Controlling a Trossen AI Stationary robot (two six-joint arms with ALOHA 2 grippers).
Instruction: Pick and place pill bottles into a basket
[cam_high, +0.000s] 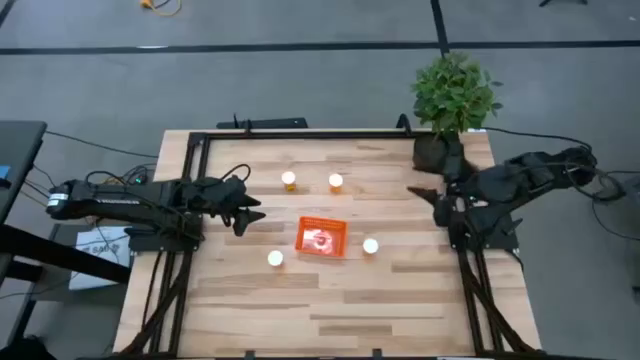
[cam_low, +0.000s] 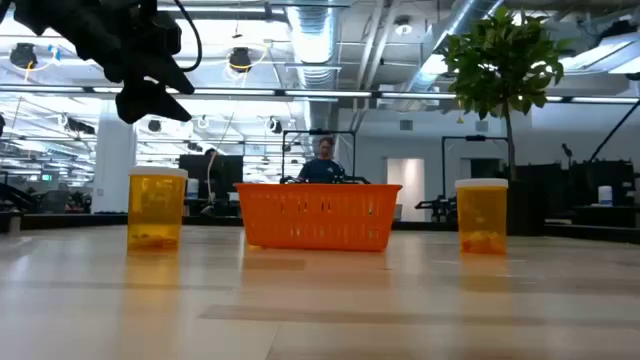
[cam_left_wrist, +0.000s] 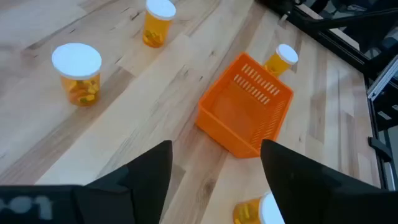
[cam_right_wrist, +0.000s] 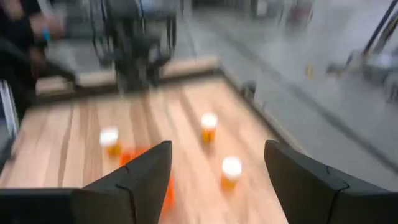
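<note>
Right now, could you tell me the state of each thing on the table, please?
Bottles: four, upright, capped, on the table outside the basket.
Basket: upright, no bottles inside.
Left gripper: open, holding nothing, above the table left of the basket.
Right gripper: open, holding nothing, near the plant.

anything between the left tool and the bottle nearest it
Nothing visible. The left tool hangs open above bare table, and the nearest pill bottle stands upright with only clear wood between them. The basket sits off to the side, out of that path.
</note>
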